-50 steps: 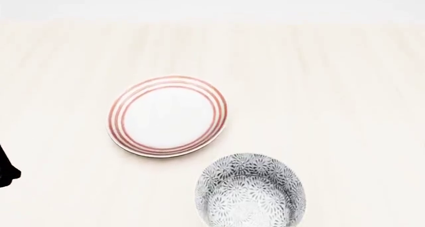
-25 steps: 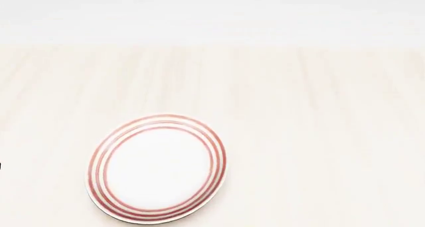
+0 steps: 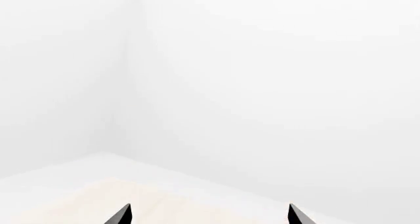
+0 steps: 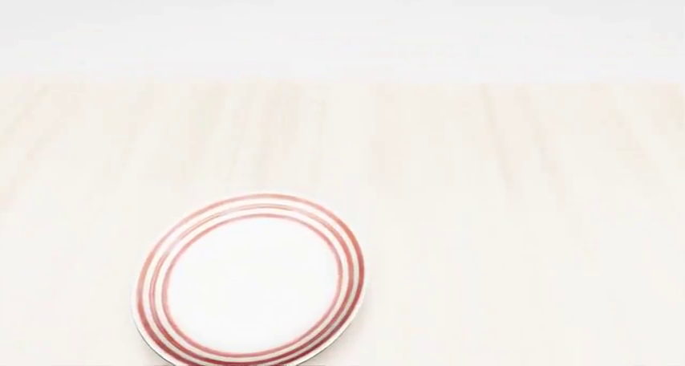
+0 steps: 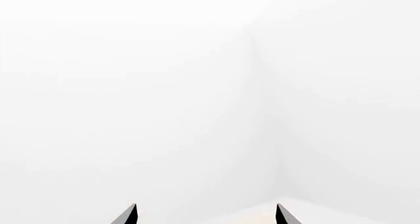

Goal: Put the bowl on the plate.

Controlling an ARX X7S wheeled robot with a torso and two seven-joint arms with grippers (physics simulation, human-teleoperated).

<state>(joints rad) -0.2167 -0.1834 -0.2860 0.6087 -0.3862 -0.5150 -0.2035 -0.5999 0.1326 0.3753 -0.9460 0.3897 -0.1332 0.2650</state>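
The plate (image 4: 249,279) is lying flat on the pale wooden desk (image 4: 514,221), sitting low and left of centre in the head view, its near edge running to the bottom border of that view. Its three red rings are circling a plain white centre, and nothing is resting on it. The bowl is not showing in any view, so where it is cannot be told. Neither arm is appearing in the head view.

In the left wrist view the left gripper (image 3: 207,215) is pointing at white walls meeting in a corner, with a strip of the desk below; its two dark fingers (image 3: 121,216) are standing well apart, holding nothing. In the right wrist view the right gripper (image 5: 206,215) is likewise facing a white corner, its fingers (image 5: 128,215) spread wide and gripping nothing.
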